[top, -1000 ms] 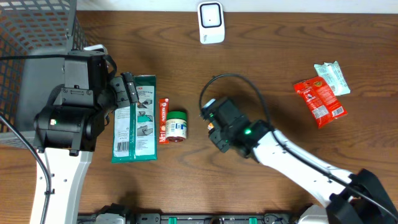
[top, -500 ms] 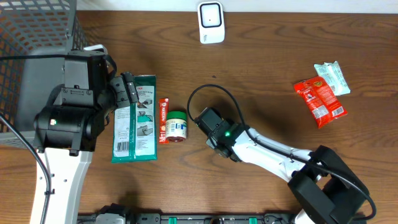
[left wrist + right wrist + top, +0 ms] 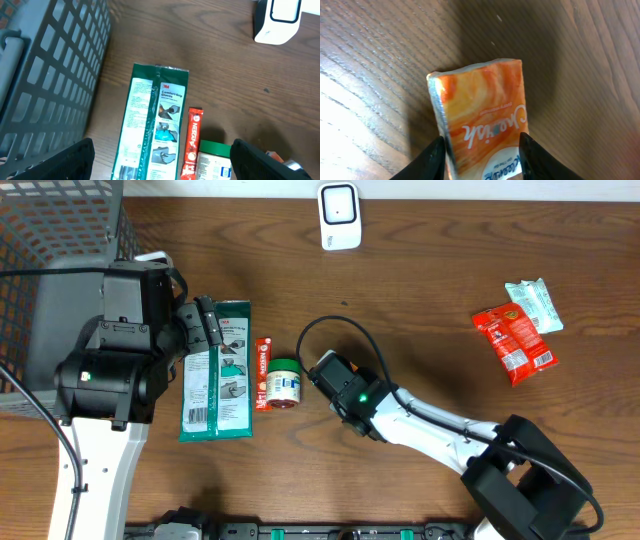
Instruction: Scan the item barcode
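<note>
Right wrist view: the right hand [image 3: 481,152] is open around an orange-and-white foil packet [image 3: 482,105], a finger at each side, over the brown wooden desk [image 3: 580,60]. Overhead, that hand sits just beside a green-lidded jar [image 3: 284,380]. The left hand [image 3: 167,160] gapes wide, holding nothing, above a green glove pack [image 3: 150,125].

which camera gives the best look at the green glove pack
Left wrist: the green glove pack is large and unobstructed, its print readable, only its bottom end cropped. Overhead shows it smaller, its upper left edge under the left gripper. Right wrist shows none of it.
</note>
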